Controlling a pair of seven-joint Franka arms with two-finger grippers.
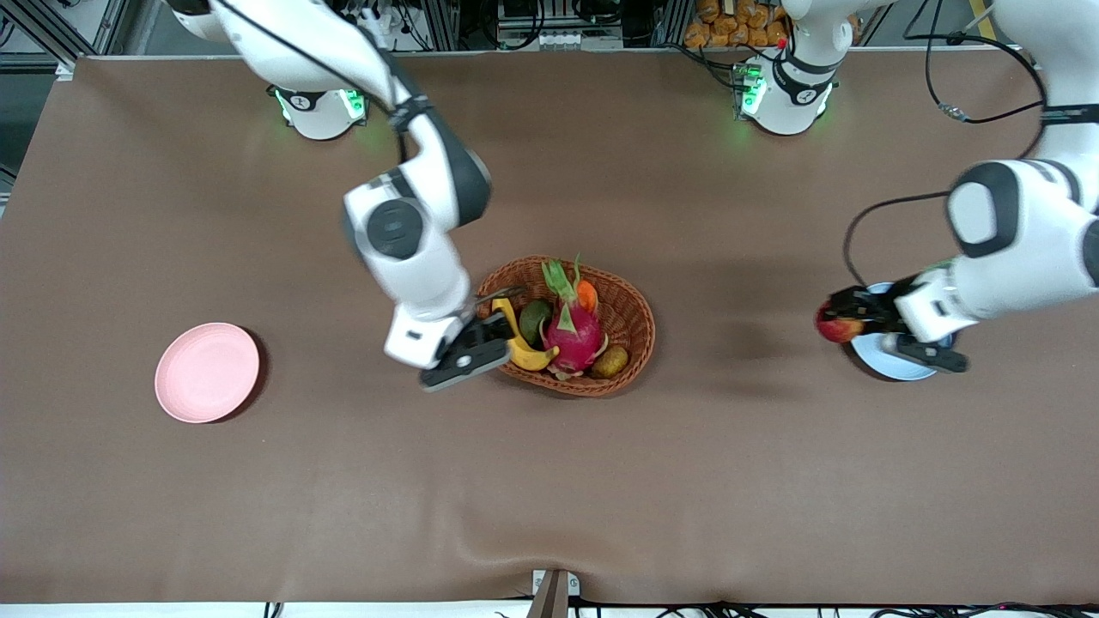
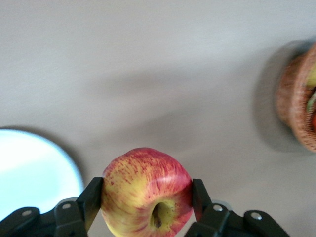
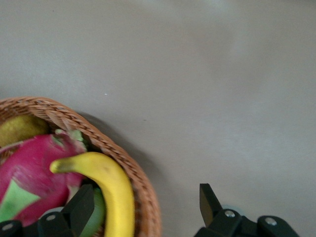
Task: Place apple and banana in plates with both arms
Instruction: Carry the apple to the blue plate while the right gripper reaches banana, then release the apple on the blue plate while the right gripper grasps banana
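So the left end effector is pinching the apple, one finger pressed on each side of it, stem dimple facing the wrist camera. From the front view the apple hangs in the air right at the edge of the light blue plate, on the side toward the basket, not sitting on the plate yet. The left wrist view shows a slice of that blue plate just beside the fruit, with bare brown bench under most of the apple.

The right end effector is still high above the rim of the wicker basket, on the side toward the right arm's end of the bench. Its fingers are spread wide and the banana runs up between them, closer to one finger than the other, so nothing is clamped. The banana lies along the basket's edge, leaning against the dragon fruit. Also in the basket are a green fruit, a small orange one and a brownish oval one.

The pink plate sits by itself toward the right arm's end, well apart from the basket.
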